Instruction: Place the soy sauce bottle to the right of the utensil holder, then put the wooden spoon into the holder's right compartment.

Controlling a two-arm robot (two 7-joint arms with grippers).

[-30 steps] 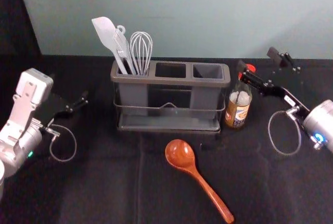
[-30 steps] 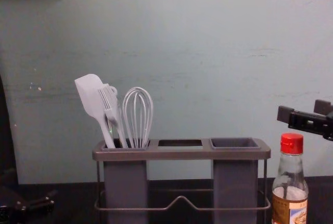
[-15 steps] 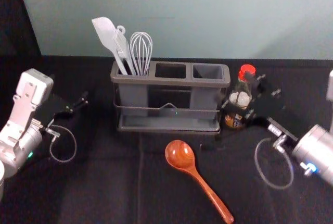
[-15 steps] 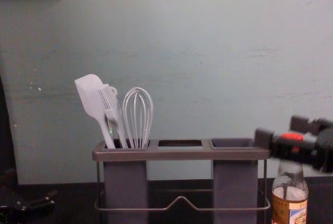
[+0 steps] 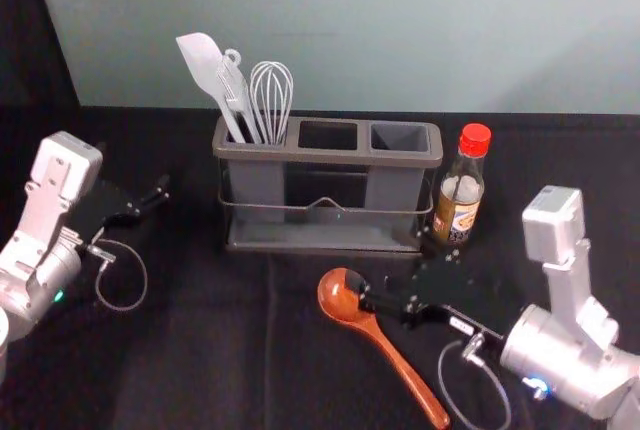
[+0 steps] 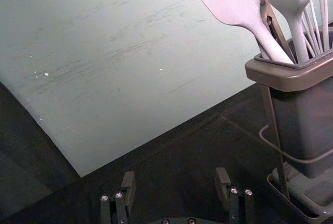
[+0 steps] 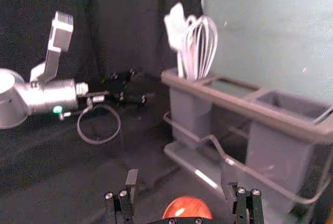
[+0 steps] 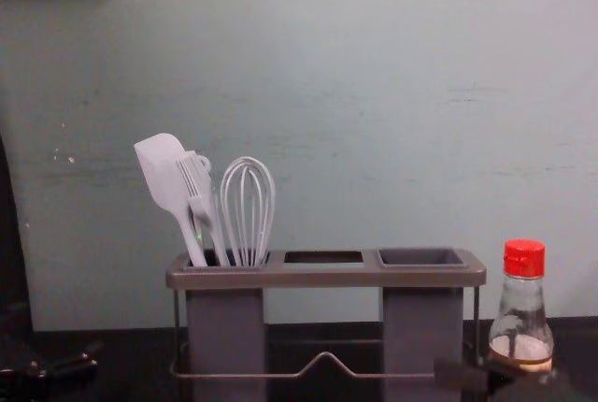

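Observation:
The soy sauce bottle (image 5: 460,212) stands upright just right of the utensil holder (image 5: 330,156), red cap up. In front of the holder lies the wooden spoon (image 5: 408,375), bowl toward it and handle pointing to the lower right. My right gripper (image 5: 396,268) hangs around the spoon's bowl end, one fingertip overlapping the bowl's edge. In the right wrist view that gripper (image 7: 181,179) is open, with the spoon's bowl (image 7: 187,208) below and between its fingers. My left gripper (image 5: 134,178) is parked at the left; its wrist view shows it (image 6: 175,178) open and empty.
A white spatula (image 8: 168,178), a brush and a whisk (image 8: 248,206) stand in the holder's left compartment. Its middle and right (image 5: 400,137) compartments hold no utensils. A pale wall (image 8: 374,93) rises behind the dark table.
My right gripper has come away from beside the bottle's cap, moving down and left toward the front, to the spoon's bowl. Bottle, spoon and left arm have kept their places.

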